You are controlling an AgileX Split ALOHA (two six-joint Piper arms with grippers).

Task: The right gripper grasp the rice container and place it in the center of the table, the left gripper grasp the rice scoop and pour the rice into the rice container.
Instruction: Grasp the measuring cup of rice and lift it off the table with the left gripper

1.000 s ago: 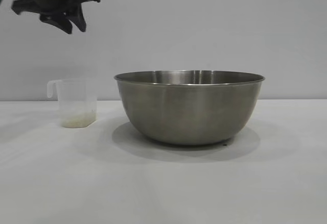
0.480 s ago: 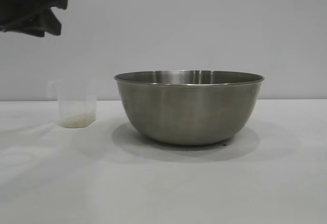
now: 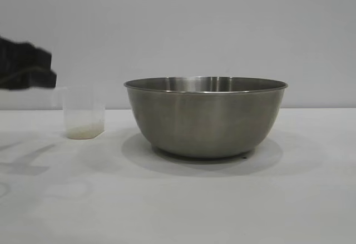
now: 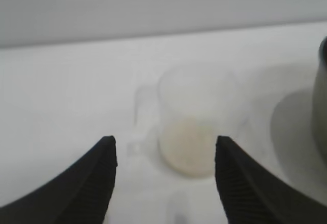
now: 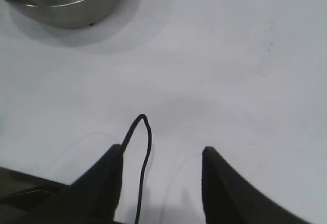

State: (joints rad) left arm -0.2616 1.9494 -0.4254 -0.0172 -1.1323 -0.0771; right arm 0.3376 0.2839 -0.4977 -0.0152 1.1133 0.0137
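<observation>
Hovering just to the near side of the rice scoop (image 3: 83,113), the left tool (image 4: 164,152) has its two fingers spread wide, empty, with the cup framed in the gap between them in its wrist view — a line-up that reads as an approach for a grasp, not yet a hold. In the exterior view only a dark part of this tool shows at the picture's left edge, about level with the scoop's rim and close beside its small side handle, though whether anything touches I cannot tell.

The scoop stands upright on the tabletop (image 3: 178,210), and a thin layer of rice (image 3: 84,129) lies in its bottom (pale grains, well below the rim). Upright is the sensible way for it to wait, since the grains stay put until the tilt.

Just beside the scoop, apart from it, sits the rice container (image 3: 206,116) — the big steel bowl, mouth up, near the middle of the tabletop. Its placing looks already done, and its nearness to the cup should keep the carry short and the pour over a broad target.

The right tool (image 5: 162,163) is idle, away from the bowl, low over bare tabletop, fingers apart and holding nothing; a black cable (image 5: 144,147) loops between them.
</observation>
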